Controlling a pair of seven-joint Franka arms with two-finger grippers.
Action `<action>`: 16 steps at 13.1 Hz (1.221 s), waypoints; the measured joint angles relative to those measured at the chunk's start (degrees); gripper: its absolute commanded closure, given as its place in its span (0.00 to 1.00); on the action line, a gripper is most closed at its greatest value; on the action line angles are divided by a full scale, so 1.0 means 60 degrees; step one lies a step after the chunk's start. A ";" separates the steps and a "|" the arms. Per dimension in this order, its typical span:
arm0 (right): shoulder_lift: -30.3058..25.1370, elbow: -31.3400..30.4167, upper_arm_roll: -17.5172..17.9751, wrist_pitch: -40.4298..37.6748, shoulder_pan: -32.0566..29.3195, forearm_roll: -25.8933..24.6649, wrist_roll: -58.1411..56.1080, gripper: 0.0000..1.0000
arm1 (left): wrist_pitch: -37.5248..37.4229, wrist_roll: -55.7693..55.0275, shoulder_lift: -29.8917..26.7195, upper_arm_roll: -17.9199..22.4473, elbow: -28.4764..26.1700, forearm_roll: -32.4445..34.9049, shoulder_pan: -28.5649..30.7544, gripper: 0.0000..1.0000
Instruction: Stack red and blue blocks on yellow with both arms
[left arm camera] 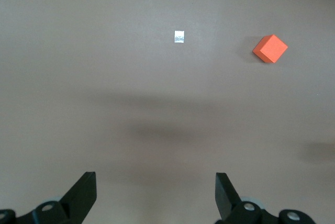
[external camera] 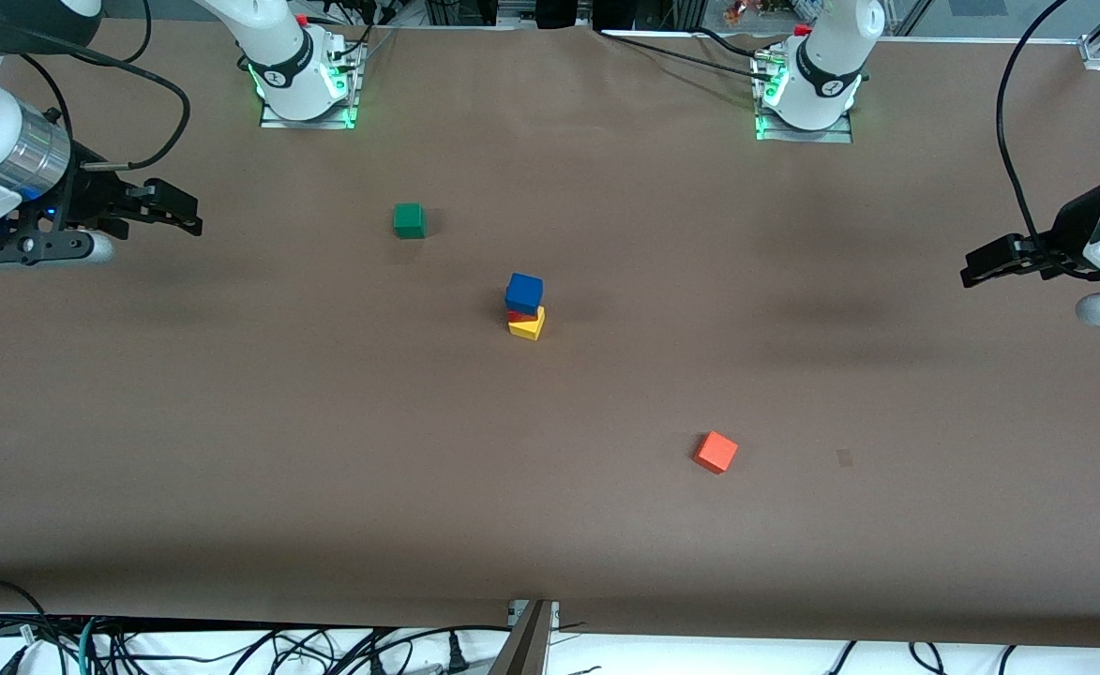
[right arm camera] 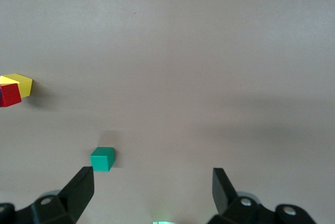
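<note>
The blue cube (external camera: pixel 524 292) sits on the red cube (external camera: pixel 518 318), which sits on the yellow cube (external camera: pixel 529 326), in a small stack at the table's middle. The red cube is skewed on the yellow one. My right gripper (external camera: pixel 195 216) is open and empty, held above the table at the right arm's end. My left gripper (external camera: pixel 968 272) is open and empty above the left arm's end. The right wrist view shows its open gripper (right arm camera: pixel 153 182), with the yellow cube (right arm camera: pixel 21 84) and red cube (right arm camera: pixel 10 94) at the frame edge. The left wrist view shows its open gripper (left arm camera: pixel 155 190) over bare table.
A green cube (external camera: pixel 409 220) lies farther from the front camera than the stack, toward the right arm's end; it also shows in the right wrist view (right arm camera: pixel 102 159). An orange-red cube (external camera: pixel 716 452) lies nearer the camera, toward the left arm's end, and shows in the left wrist view (left arm camera: pixel 270 48).
</note>
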 measured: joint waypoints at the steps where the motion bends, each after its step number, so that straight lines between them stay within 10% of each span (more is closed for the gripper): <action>1: -0.0006 0.0050 0.0106 0.0001 -0.0073 -0.0017 -0.0008 0.00 | 0.0000 0.0002 0.0000 -0.0001 0.0000 0.0000 0.0000 0.00; 16: 0.0606 0.1183 0.0159 -0.0221 -0.0306 -0.0295 -0.0011 0.00 | 0.0000 0.0016 0.0000 -0.0023 0.0000 0.0000 0.0000 0.00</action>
